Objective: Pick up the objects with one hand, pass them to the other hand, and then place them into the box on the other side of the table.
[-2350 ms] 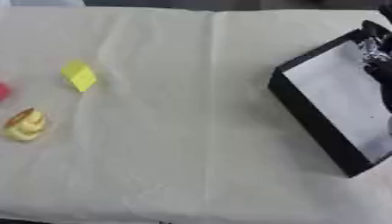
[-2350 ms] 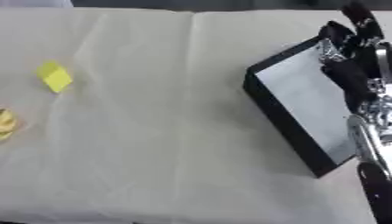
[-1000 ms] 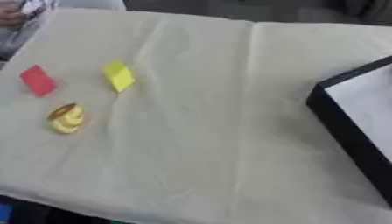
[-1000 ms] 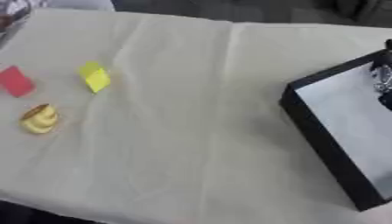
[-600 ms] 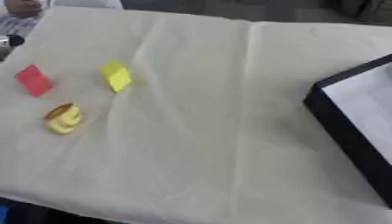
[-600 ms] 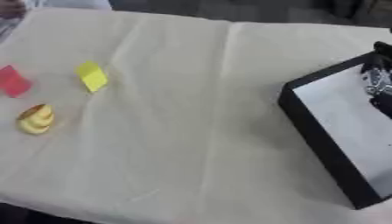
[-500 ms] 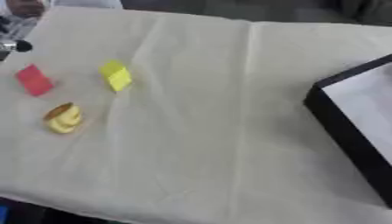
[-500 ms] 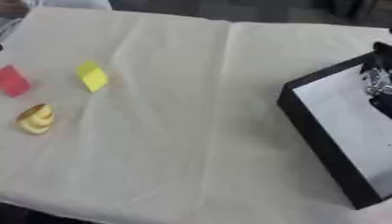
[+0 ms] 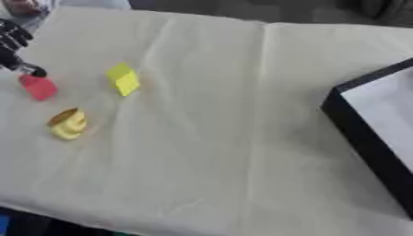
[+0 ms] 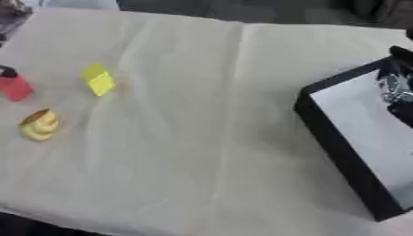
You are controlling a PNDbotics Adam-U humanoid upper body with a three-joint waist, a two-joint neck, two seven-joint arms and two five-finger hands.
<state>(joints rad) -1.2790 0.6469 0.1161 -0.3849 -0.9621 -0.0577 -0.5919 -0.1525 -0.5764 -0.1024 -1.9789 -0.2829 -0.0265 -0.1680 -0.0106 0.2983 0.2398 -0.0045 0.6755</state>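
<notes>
While the left robot hand (image 9: 11, 46) hung at the upper left edge of the left eye view, one fingertip hovered over the red block (image 9: 38, 87); whether its fingers were spread I could not tell. A glancing contact could tip the block toward the yellow block (image 9: 123, 79) or the yellow duck-like toy (image 9: 67, 123). In the right eye view, the right robot hand (image 10: 398, 87) hovered over the black box (image 10: 339, 152), shape unclear; a misjudged handover might drop the block on the tabletop (image 10: 209, 138).
</notes>
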